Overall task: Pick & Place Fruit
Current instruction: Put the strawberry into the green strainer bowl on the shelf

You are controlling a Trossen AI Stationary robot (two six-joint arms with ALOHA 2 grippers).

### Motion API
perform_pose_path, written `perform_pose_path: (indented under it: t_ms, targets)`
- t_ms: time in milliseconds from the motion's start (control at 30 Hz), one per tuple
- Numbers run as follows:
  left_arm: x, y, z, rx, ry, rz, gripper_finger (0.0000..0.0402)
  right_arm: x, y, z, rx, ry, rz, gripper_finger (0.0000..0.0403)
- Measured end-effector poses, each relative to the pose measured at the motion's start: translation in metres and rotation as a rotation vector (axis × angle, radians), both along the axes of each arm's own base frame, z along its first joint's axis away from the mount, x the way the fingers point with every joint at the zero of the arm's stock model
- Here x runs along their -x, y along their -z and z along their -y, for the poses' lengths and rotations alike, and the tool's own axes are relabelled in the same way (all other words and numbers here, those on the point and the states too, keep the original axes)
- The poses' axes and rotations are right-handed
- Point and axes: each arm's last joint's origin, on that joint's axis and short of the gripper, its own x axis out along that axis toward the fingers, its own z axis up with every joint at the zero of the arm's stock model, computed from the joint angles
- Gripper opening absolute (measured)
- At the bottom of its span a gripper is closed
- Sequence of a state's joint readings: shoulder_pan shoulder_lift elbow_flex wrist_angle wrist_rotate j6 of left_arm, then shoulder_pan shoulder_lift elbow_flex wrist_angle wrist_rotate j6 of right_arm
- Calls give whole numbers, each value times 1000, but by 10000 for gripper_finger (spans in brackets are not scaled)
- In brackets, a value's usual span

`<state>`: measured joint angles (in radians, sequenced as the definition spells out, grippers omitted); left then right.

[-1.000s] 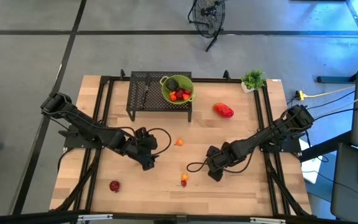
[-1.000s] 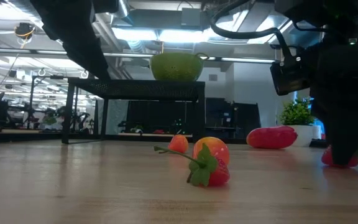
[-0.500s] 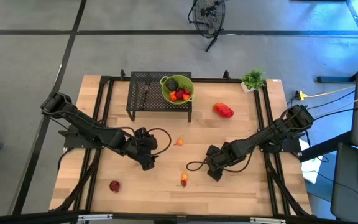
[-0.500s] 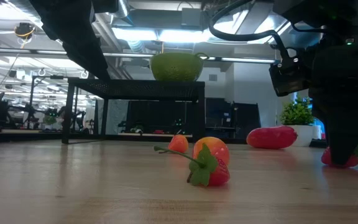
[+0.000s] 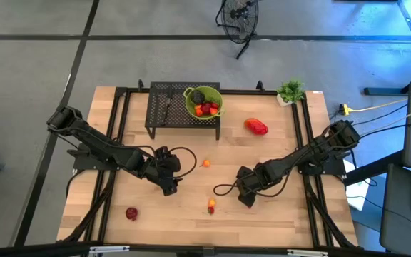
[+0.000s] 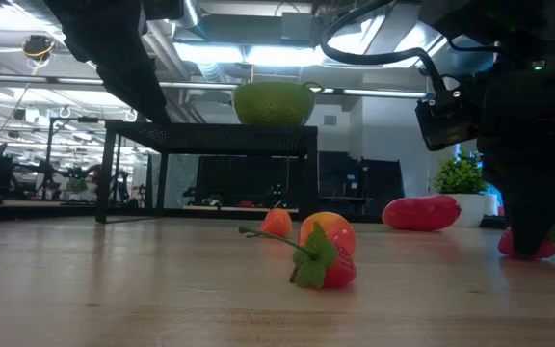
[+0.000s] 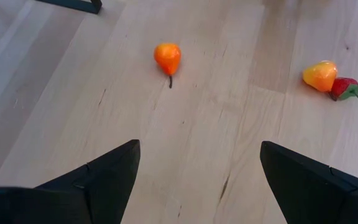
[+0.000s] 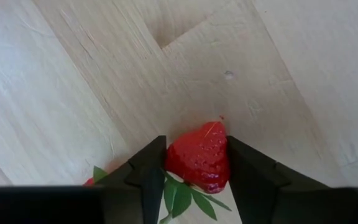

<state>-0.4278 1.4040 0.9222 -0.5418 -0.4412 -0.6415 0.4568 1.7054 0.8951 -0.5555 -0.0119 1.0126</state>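
My right gripper [image 5: 247, 199] stands at the table's near right, shut on a red strawberry [image 8: 199, 155] that the gripper itself hides in the high view. My left gripper [image 5: 168, 187] hangs open above the bare wood at the centre left, holding nothing. Loose fruit lies on the table: a small orange piece [image 5: 205, 163], a yellow-and-red piece [image 5: 211, 207], a red piece [image 5: 131, 213] and a bigger glossy red oblong [image 5: 257, 127]. More fruit, red and dark green, sits in the lime-green bowl [image 5: 191, 107]. My right gripper pinches the strawberry between its two fingers, one finger [image 8: 149, 167] on each side of the red body [image 8: 221, 158]. The fingers come from above, pointing steeply down. The strawberry rests on the table [image 6: 520, 247], its green leaves [image 8: 178, 198] back between the fingers.
The bowl stands on a black wire rack [image 5: 166, 107] at the table's far middle. A small potted plant [image 5: 291, 91] stands at the far right corner. Black frame rails [image 5: 118, 114] run along the table's sides. Bare wood lies between the two grippers.
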Motion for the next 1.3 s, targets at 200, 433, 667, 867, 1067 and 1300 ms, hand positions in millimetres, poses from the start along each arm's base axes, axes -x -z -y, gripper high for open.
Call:
perform_pose_path:
  t_ms: [200, 433, 667, 867, 1067, 1300]
  targets:
    - [0, 0, 1, 19, 14, -9, 329, 1, -2, 0, -10, -10, 4, 131]
    - [2, 1, 0, 13, 15, -27, 329, 3, -14, 0, -60, -13, 32, 145]
    - [4, 3, -1, 6, 17, -56, 329, 1, -19, -1, -73, -24, 73, 132]
    - [5, 3, -1, 3, 18, -67, 329, -5, -21, -3, -97, -38, 143, 135]
    - [5, 3, -1, 6, 21, -69, 329, -15, -25, -2, -122, -59, 237, 145]
    - [5, 3, -1, 8, 22, -70, 329, -28, -31, 4, -140, -88, 360, 129]
